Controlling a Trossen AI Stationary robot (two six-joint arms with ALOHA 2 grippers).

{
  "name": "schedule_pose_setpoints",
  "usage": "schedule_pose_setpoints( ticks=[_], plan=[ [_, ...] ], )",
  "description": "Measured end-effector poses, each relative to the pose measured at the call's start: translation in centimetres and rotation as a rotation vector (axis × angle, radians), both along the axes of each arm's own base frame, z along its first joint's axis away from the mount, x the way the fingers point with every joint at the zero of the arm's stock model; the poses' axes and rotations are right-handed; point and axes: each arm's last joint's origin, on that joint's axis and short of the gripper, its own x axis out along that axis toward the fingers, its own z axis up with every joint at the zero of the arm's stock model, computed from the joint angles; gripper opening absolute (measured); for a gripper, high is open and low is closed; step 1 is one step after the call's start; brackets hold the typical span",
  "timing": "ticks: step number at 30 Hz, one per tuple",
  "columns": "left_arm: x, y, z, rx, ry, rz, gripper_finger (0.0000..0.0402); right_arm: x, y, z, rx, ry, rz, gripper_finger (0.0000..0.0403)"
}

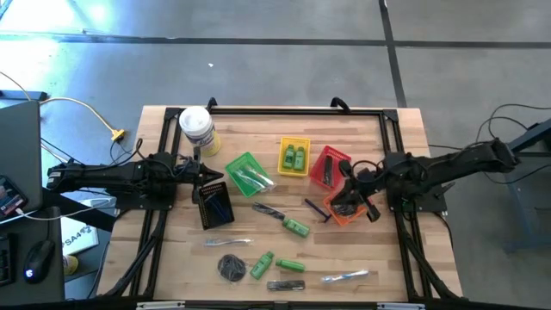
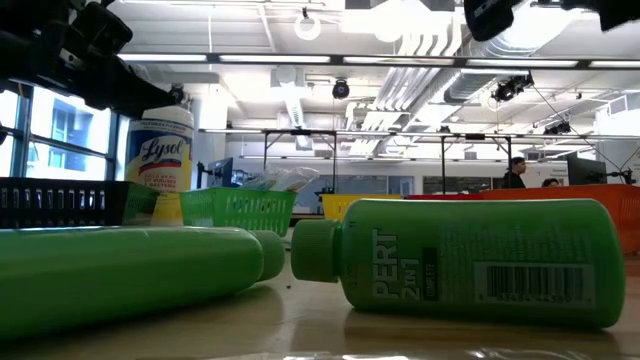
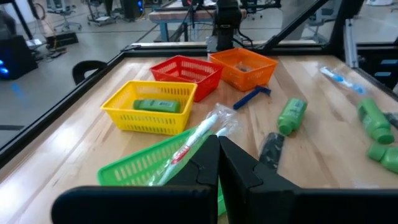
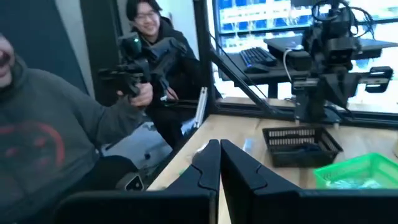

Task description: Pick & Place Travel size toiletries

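High view: the travel size toiletries lie scattered over the wooden table (image 1: 392, 258), most on its near half. A green bottle (image 1: 297, 227) sits near the middle, two more green bottles (image 1: 262, 265) beside a round dark disc (image 1: 231, 268), and clear-wrapped silvery pieces (image 1: 344, 276) lie along the near edge. A blue-handled razor (image 1: 315, 208) rests beside the orange basket (image 1: 349, 213). Two small green bottles (image 1: 295, 157) are inside the yellow basket (image 1: 294, 141); a clear-wrapped piece (image 1: 250, 177) lies in the green basket (image 1: 237, 164); dark slim items sit in the red basket (image 1: 330, 155) and the black basket (image 1: 213, 205).

Left gripper (image 1: 209, 172) hovers between the green and black baskets with its fingers pressed together, holding nothing; the left wrist view shows them closed above the green basket's edge. Right gripper (image 1: 351, 183) hangs over the gap between the red and orange baskets, fingers likewise closed and empty.

A white-lidded wipes jar (image 1: 197, 129) stands at the far left corner. Beyond the table, the right wrist view shows two people (image 4: 155, 56).
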Motion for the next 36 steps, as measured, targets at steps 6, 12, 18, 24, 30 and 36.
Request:
schedule_pose_setpoints(
  ticks=[6, 12, 18, 24, 30, 36],
  plan=[
    [0.0, 0.1, -0.2, 0.028, 0.019, 0.047, 0.0, -0.4, 0.0, -2.6, -0.018, -0.028, 0.02, 0.0004],
    [-0.1, 0.2, -0.5, 0.009, 0.05, 0.053, 0.0, -1.2, -0.1, -5.2, -0.007, -0.057, 0.023, 0.0004],
    [-0.1, 0.1, -0.6, -0.022, 0.058, 0.044, 0.0, -1.8, -0.2, -6.6, 0.0, -0.095, 0.04, 0.0004],
    [0.0, 0.1, -0.9, 0.097, 0.11, 0.019, 0.0, -1.8, -1.3, -7.2, 0.021, -0.072, -0.02, 0.0004],
    [0.1, 0.1, -0.6, 0.191, 0.081, -0.019, 0.0, -1.5, -3.3, -7.6, 0.081, -0.017, -0.015, 0.0004],
    [0.3, 0.0, -0.8, 0.195, 0.099, -0.043, 0.0, -0.6, -4.1, -9.1, 0.078, 0.065, -0.009, 0.0004]
  ],
)
